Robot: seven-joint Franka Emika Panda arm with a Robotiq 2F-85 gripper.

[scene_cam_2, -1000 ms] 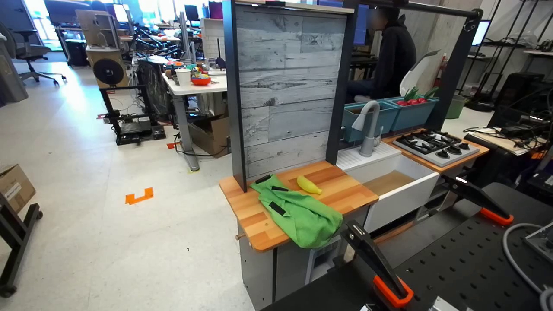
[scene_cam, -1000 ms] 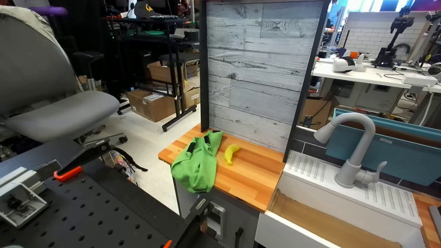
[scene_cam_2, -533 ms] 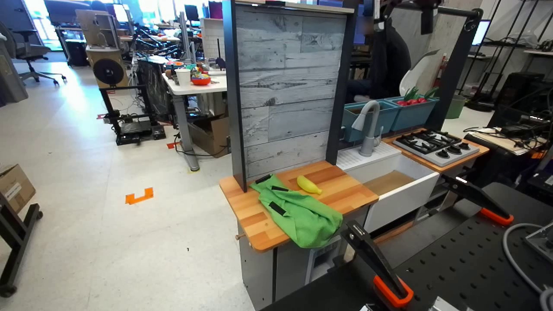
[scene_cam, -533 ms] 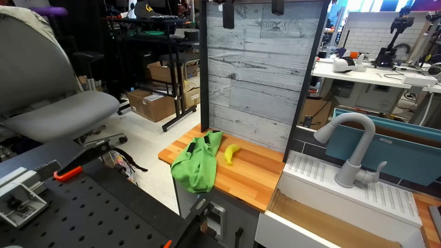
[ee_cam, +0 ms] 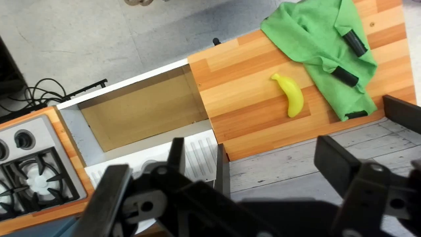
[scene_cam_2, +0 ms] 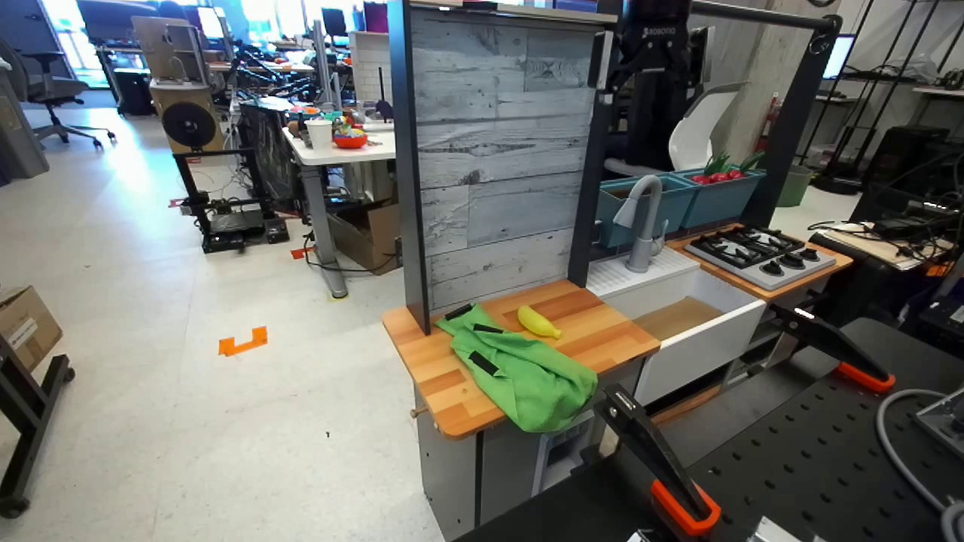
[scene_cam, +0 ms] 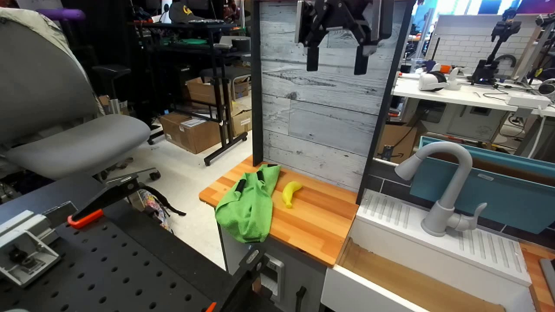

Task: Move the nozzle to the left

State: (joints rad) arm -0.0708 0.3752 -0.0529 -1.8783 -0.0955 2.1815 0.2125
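Black gripper (scene_cam: 337, 60), its fingers (scene_cam: 312, 60) standing wide apart, grey faucet (scene_cam: 455, 187) well below it, yellow banana (scene_cam: 288, 194) and green cloth (scene_cam: 249, 210) also below it, lying on the wooden counter (scene_cam: 323, 226)

Can see a green cloth (ee_cam: 319, 46) with three black strips (ee_cam: 345, 75), draped over the edge of a wooden countertop (scene_cam: 321, 234). Find a yellow banana (ee_cam: 293, 97) just beside the cloth, apart from it. Along the back, notice an upright panel of grey planks (scene_cam_2: 504, 150). Next to the countertop, find a white sink (scene_cam_2: 700, 350), then a stove top (scene_cam_2: 761, 257). Behind these, spot two teal planters (scene_cam_2: 723, 207), with red leafy vegetables (scene_cam_2: 719, 178) in one. On the floor (scene_cam_2: 301, 429), see orange tape (scene_cam_2: 245, 348), a cardboard box (scene_cam: 190, 134) and a grey chair (scene_cam: 52, 99). Make out black clamps (scene_cam: 108, 195) with orange grips (scene_cam: 86, 220).
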